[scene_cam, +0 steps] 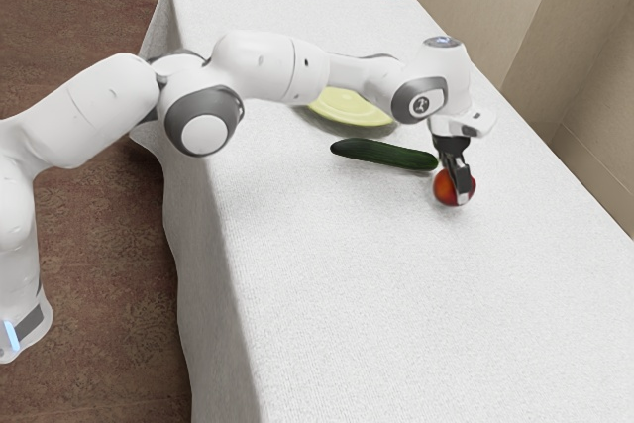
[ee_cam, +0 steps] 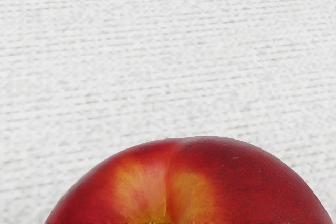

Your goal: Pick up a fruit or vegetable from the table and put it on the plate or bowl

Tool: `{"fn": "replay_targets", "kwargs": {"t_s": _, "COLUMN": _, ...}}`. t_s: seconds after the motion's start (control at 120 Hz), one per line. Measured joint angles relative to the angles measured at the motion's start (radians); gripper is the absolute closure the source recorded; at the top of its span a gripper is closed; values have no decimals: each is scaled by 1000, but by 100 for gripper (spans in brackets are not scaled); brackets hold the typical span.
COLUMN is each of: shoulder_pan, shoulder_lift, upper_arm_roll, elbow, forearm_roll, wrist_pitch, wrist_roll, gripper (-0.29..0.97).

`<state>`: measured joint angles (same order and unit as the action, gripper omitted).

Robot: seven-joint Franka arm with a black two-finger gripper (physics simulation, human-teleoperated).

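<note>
At the cucumber's end, a red fruit (scene_cam: 444, 188) is being worked on by the gripper (scene_cam: 458, 190).

In the exterior view, the gripper is being held low on the red fruit, which is resting on the white table (scene_cam: 327, 274) just beside the end of the cucumber (scene_cam: 384, 154) toward the exterior view's right. The yellow-green plate (scene_cam: 349, 106) is lying beyond the cucumber, partly hidden by the arm. Whether the claw is clenched on the fruit or released cannot be told. In the wrist view, the red fruit (ee_cam: 194, 187) is being shown just under the hand, with the table (ee_cam: 157, 51) beyond it. The step is judged to be the grasp. The fruit is round and likely to roll, so it should be taken across its widest part, then lifted straight and carried clear over the cucumber.
</note>
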<state>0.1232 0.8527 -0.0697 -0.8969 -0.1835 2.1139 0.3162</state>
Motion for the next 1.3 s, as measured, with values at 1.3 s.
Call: {"fn": "replay_targets", "kwargs": {"t_s": 1.3, "shoulder_pan": 206, "shoulder_lift": -398, "upper_arm_roll": 362, "elbow": -266, "forearm_roll": 2, "wrist_pitch": -106, "wrist_roll": -114, "gripper": 34}}
